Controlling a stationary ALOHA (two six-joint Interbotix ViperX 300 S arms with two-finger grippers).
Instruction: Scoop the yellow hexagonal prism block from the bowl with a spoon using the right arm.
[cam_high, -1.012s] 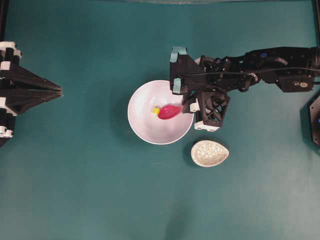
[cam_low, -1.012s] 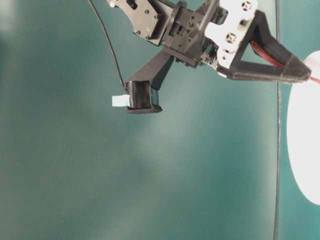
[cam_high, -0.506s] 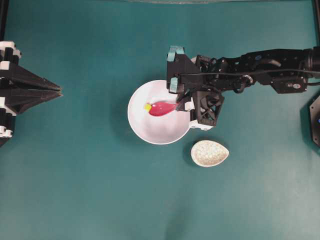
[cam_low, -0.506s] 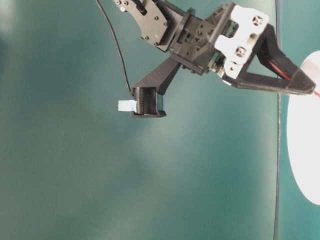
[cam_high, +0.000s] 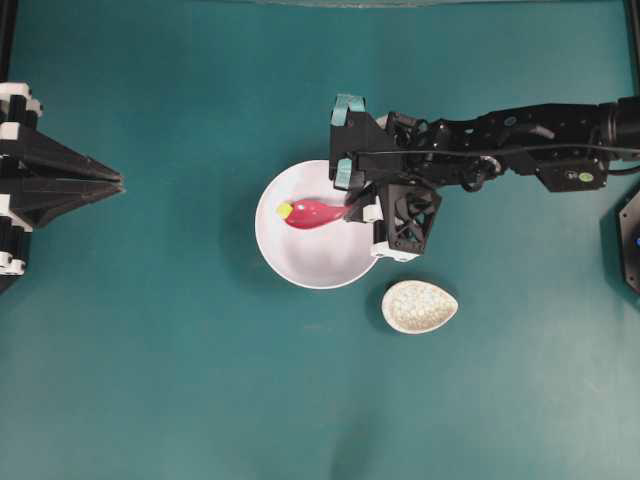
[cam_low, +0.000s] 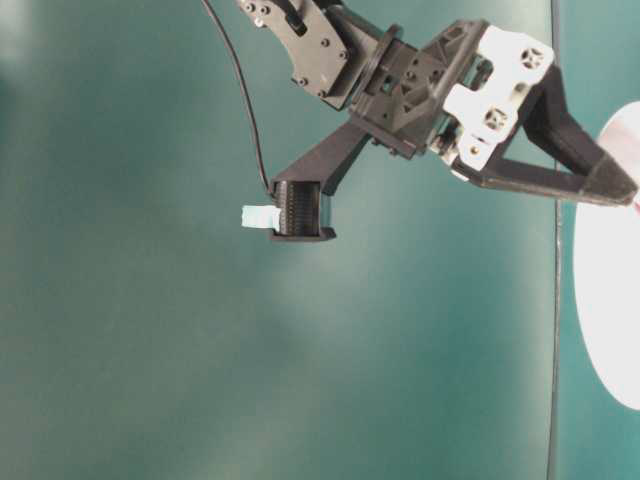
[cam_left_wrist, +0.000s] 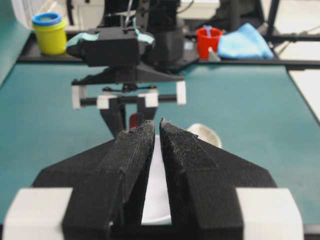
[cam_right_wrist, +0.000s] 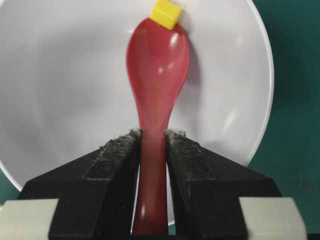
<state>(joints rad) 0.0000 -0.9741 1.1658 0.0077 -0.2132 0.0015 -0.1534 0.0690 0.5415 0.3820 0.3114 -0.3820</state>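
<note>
The white bowl (cam_high: 310, 262) sits mid-table. My right gripper (cam_high: 352, 208) reaches over its right rim, shut on the handle of the pink-red spoon (cam_high: 312, 213). In the right wrist view the spoon (cam_right_wrist: 157, 65) lies scoop-up along the bowl (cam_right_wrist: 60, 75), pinched between my right gripper's (cam_right_wrist: 152, 134) pads. The yellow hexagonal prism block (cam_right_wrist: 166, 13) touches the scoop's far tip, against the bowl wall, not inside the scoop; from overhead the block (cam_high: 284, 210) is near the bowl's left side. My left gripper (cam_high: 118, 182) rests at the far left edge, its jaws (cam_left_wrist: 157, 122) nearly together with nothing between them.
A speckled egg-shaped spoon rest (cam_high: 419, 306) lies just right of and below the bowl. Behind the table stand a yellow tub (cam_left_wrist: 50, 32), a red cup (cam_left_wrist: 207, 41) and a blue cloth (cam_left_wrist: 245, 45). The right arm's cable hangs in the table-level view.
My right gripper has slid the spoon leftward across the bowl. The yellow block moved ahead of the scoop tip, from the bowl's middle toward its left wall.
</note>
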